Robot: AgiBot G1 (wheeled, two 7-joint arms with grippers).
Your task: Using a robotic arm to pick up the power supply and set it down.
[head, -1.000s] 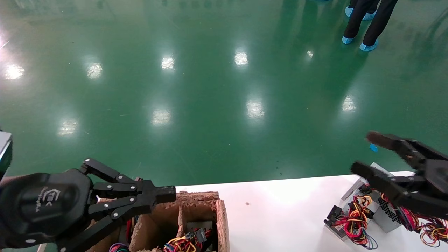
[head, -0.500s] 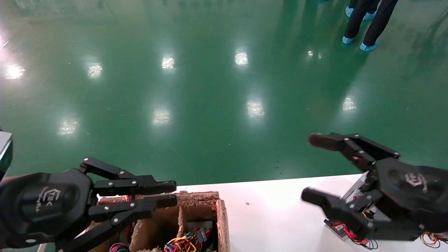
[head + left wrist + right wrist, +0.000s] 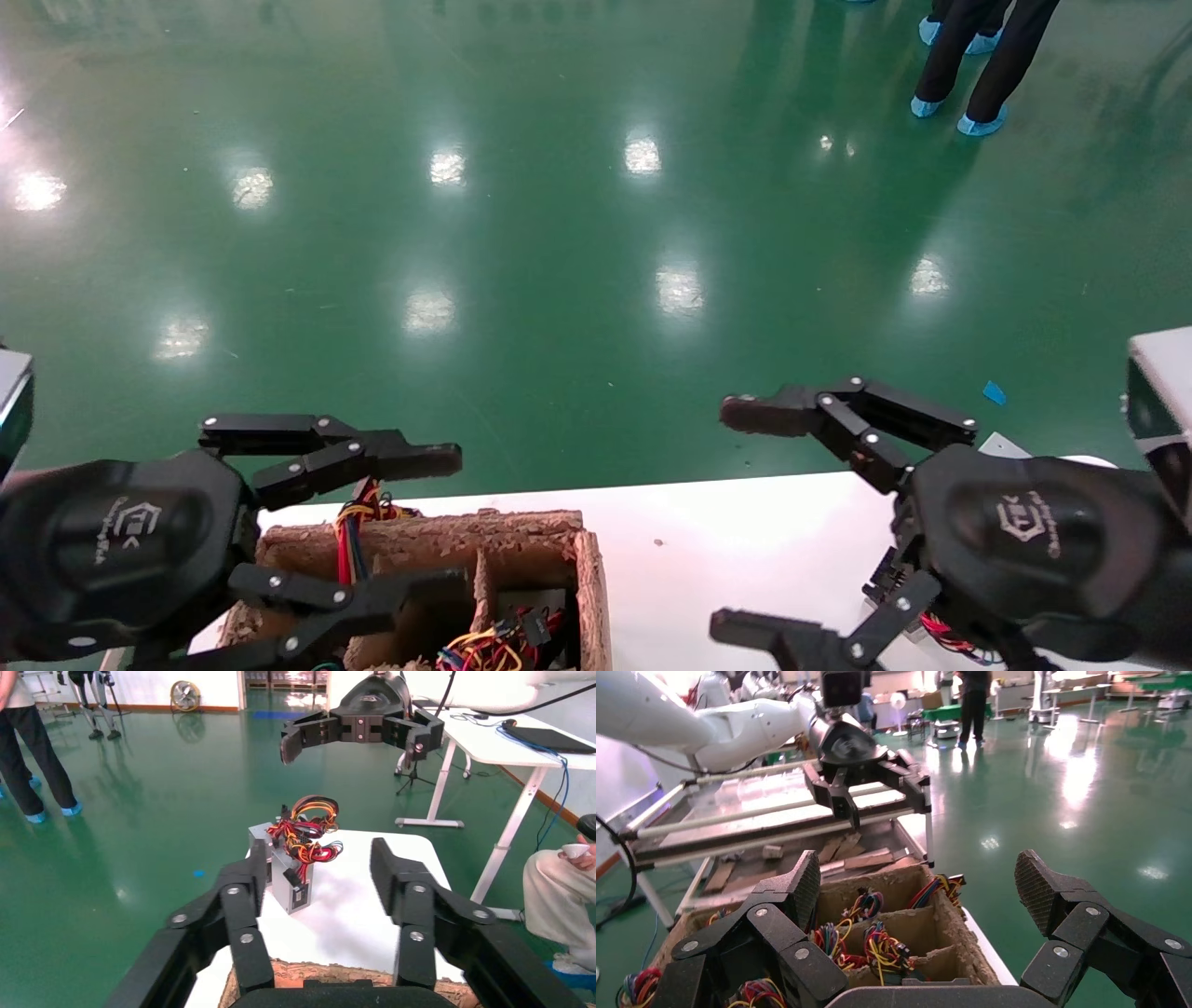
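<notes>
Glossy green floor [image 3: 559, 233] mirrors ceiling lights; white desk [image 3: 506, 745] and fan [image 3: 185, 695] beyond.

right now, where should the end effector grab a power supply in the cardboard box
Probably by the metal body, coming straight down from above. The cardboard box is open only at the top, and its dividers hold each power supply in a narrow cell with a loose wire bundle on top. The open left end effector hovers over it.
</notes>
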